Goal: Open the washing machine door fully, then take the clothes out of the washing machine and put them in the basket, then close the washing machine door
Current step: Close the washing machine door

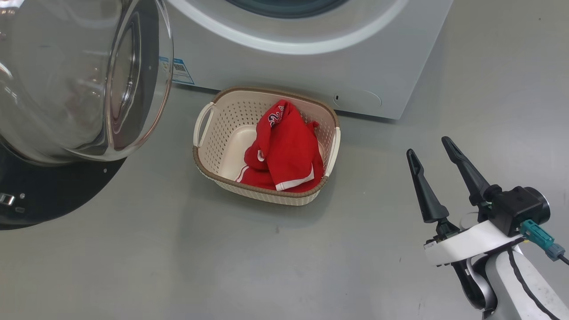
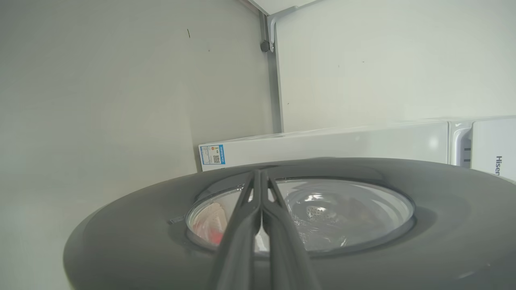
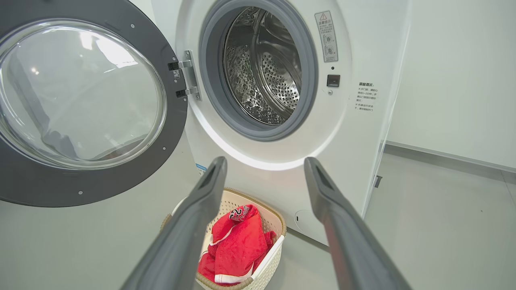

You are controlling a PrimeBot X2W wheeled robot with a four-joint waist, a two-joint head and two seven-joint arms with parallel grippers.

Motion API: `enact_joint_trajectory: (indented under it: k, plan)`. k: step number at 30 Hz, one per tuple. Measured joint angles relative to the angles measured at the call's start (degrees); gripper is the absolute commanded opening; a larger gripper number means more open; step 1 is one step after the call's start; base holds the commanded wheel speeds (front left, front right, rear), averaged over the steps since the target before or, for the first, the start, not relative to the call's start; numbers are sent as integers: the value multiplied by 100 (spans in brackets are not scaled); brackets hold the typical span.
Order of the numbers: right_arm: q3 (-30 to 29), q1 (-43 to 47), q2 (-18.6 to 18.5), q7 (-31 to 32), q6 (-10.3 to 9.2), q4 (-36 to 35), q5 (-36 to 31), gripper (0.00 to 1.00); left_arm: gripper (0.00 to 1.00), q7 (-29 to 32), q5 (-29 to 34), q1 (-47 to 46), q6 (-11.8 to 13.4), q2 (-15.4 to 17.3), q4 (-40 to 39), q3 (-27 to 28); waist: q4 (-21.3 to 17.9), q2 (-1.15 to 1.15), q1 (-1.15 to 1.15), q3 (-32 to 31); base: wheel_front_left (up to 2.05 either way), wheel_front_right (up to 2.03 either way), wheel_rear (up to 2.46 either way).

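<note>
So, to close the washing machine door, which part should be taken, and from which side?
I would push, not pinch: the washing machine door is a wide dark rim around bulging glass, too broad for jaws. Come from its outer face, where the shut left gripper points, and press the rim far from the hinge, near the latch.

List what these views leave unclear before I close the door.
- Right wrist view: floor of the perforated steel drum, hidden behind the grey rubber seal; anything left inside is unseen.
- Head view: big white front-loading washing machine, its opening cut by the top edge.
- Left wrist view: whether the shut left claw touches the round black-rimmed glass door; the angle hides it.
</note>
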Motion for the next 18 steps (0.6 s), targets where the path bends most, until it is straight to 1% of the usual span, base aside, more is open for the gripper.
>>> enact_joint_trajectory:
  k: [2, 6, 10, 14, 18]
  plan:
    - [0, 2, 19, -3, 0, 14, 9, 100, 0, 113, 0, 90, -30, -3, 0, -55, 6, 0, 0, -45, 0, 0, 0]
    - [2, 4, 67, -5, 0, 44, 42, 100, 0, 386, -49, 217, -193, -54, -22, -102, 17, 0, 0, -134, 0, 0, 0]
    - [2, 8, 105, -5, 0, 63, 42, 100, 0, 759, -183, 327, -397, -209, -138, -191, 28, 0, 0, -224, 0, 0, 0]
    - [7, 11, 132, -5, 0, 85, 42, 100, 0, 1091, -324, 408, -523, -419, -223, -311, 38, 0, 0, -303, 0, 0, 0]
    - [7, 12, 147, -5, -1, 85, 42, 100, 0, 1345, -448, 581, -635, -483, -342, -408, 38, 0, 0, -339, 0, 0, 0]
